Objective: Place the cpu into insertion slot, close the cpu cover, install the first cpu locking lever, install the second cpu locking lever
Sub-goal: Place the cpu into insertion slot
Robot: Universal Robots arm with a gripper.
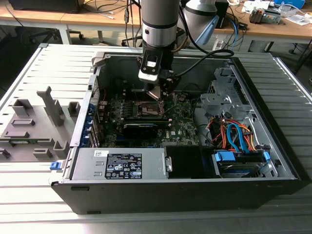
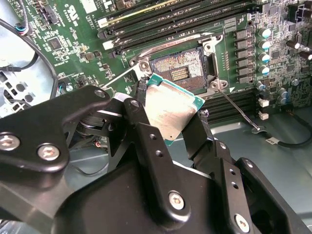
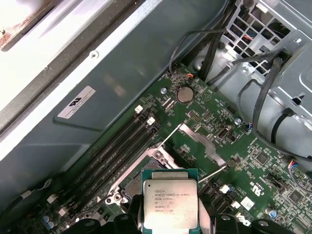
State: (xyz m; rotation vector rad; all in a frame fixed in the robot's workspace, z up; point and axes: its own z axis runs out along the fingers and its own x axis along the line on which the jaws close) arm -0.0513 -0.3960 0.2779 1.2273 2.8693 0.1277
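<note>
Desk: a grey slatted desk point(image 1: 29, 204) is seen beneath everything in the exterior view. A grey fixture point(image 1: 34, 126) with upright blocks is set on it at the exterior view's left, just beside the case.
Room: wooden desks point(image 1: 97, 17), strewn with cables and small boxes, are lined along the back.
Case: a black computer case point(image 1: 195, 195) is laid on its side on the slatted desk, with its open side turned upward.
Near compartment: a grey labelled power supply point(image 1: 119, 165) is housed along the near wall.
Drive bay: at the exterior view's right, a blue-trimmed drive point(image 1: 239, 161) is seated beneath blue and orange cables point(image 1: 234, 136).
Board: a green motherboard point(image 1: 183, 124) is laid on the case floor beyond the power supply. Long black memory slots point(image 2: 185, 19) are run alongside the socket area.
Tool: the tool point(image 1: 161, 95) is lowered into the case over the board, and its black fingers point(image 2: 146, 131) are drawn in narrowly on opposite edges of the cpu.
Cpu: the cpu point(image 2: 170, 109) is held tilted, with its silvery top seen in both wrist views. It is carried at the edge of the insertion slot and is not seated. Whether its leading corner touches the rim cannot be told.
Slot: the insertion slot point(image 2: 181, 68) is left uncovered, its contact field exposed inside the metal rim. A thin metal lever point(image 2: 239, 109) is angled away from one corner.
</note>
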